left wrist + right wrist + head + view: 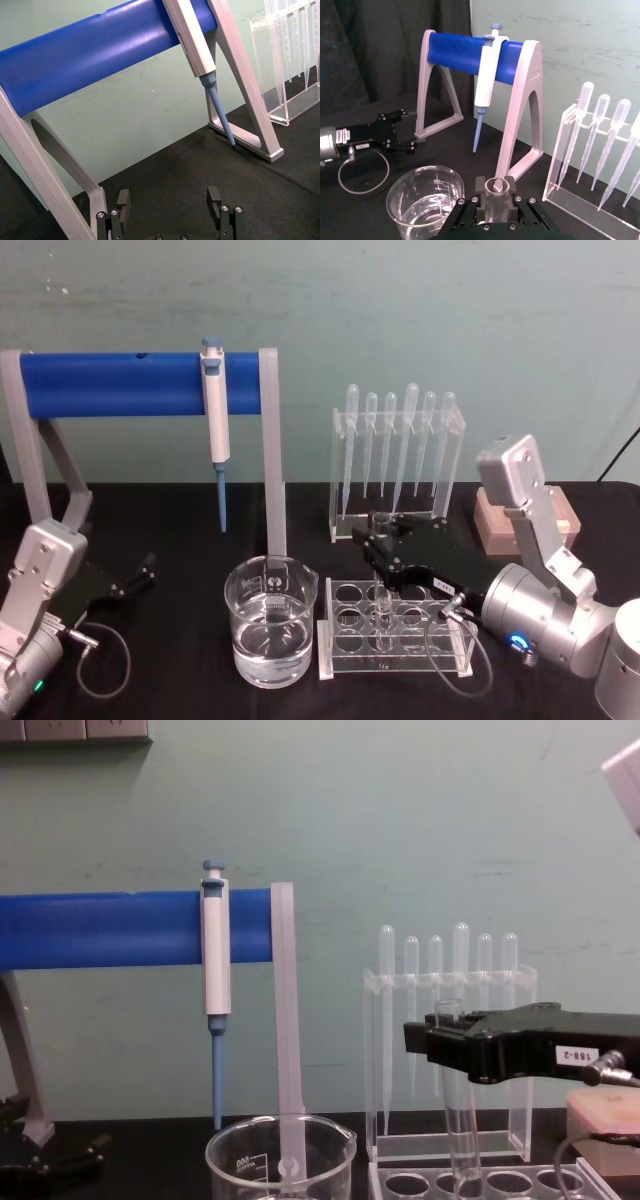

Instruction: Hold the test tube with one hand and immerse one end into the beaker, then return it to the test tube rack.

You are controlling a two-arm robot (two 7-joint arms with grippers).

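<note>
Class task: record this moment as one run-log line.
right gripper: jaws shut on test tube | tube: upright over rack | beaker: left of rack, holds liquid | left gripper: open, idle

wall [420, 310]: pale green | table [170, 530]: black cloth | curtain [370, 50]: dark

Right pincer [425, 1038] clamped on upright test tube [459, 1120] above rack [480, 1182]; beaker [280, 1158] left of rack.

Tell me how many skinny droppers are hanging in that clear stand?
6. The droppers hang side by side in the clear stand, bulbs up, from the robot's left to right. None seem hidden.
</note>
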